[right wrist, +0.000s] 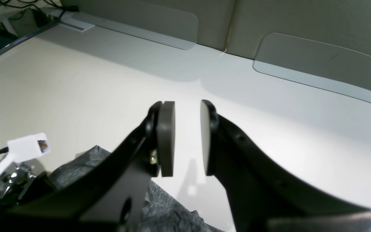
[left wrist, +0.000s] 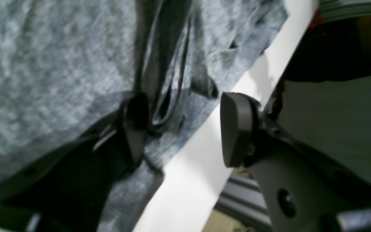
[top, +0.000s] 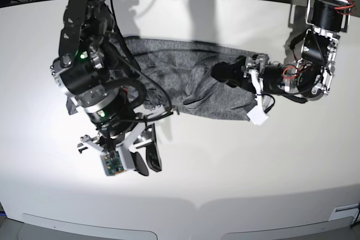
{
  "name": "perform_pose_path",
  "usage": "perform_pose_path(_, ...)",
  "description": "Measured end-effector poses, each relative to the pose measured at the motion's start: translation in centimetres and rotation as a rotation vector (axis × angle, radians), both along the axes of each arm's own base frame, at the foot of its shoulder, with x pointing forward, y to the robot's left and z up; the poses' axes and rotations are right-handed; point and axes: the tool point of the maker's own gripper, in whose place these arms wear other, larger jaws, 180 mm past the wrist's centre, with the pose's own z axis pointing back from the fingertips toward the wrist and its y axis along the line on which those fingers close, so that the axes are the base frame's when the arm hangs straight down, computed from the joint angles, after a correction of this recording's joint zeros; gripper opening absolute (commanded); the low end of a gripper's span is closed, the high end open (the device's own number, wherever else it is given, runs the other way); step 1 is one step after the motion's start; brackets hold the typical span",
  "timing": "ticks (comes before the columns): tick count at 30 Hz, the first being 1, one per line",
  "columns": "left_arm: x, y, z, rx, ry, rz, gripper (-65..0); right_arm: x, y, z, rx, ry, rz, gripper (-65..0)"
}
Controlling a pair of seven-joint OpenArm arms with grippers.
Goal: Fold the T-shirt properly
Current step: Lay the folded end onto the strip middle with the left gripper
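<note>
Nearest me, my right pincer [top: 142, 163] hangs parted and empty at six o'clock. At three o'clock my left pincer [left wrist: 182, 129] gapes over the soft, limp T-shirt [top: 191, 85], bunched mid-tabletop [top: 253, 178]; I'd pinch its hem.

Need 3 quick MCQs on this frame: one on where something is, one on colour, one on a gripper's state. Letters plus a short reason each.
1. Where does the T-shirt lie in the base view?
A. on the white table, between the two arms
B. hanging off the table's front edge
C. lifted clear of the table

2. What colour is the T-shirt?
A. navy
B. heather grey
C. white

3. How is the right gripper?
A. clamped on cloth
B. shut with pads touching
C. open with nothing between its pads

Answers:
1 A: the cloth is bunched on the tabletop between the arms.
2 B: mottled grey knit fills the left wrist view.
3 C: bare table shows through the gap between the pads.
</note>
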Motion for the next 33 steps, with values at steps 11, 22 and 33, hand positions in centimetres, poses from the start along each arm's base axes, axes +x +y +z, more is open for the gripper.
perform_pose_path(11,-3.3,-7.3,2.7,-0.280,0.096,-0.067,-30.7,0.0,0.0,0.0,0.000,0.000,0.000,-50.9)
perform_pose_path(22,-2.6,-8.2,4.0,-0.274,0.037,-0.096,-30.7,0.0,0.0,0.0,0.001,0.000,0.000,-50.9)
perform_pose_path(33,0.4,-3.5,2.0,0.083,-0.127,-0.154,-30.7,0.0,0.0,0.0,0.000,0.001,0.000,-50.9)
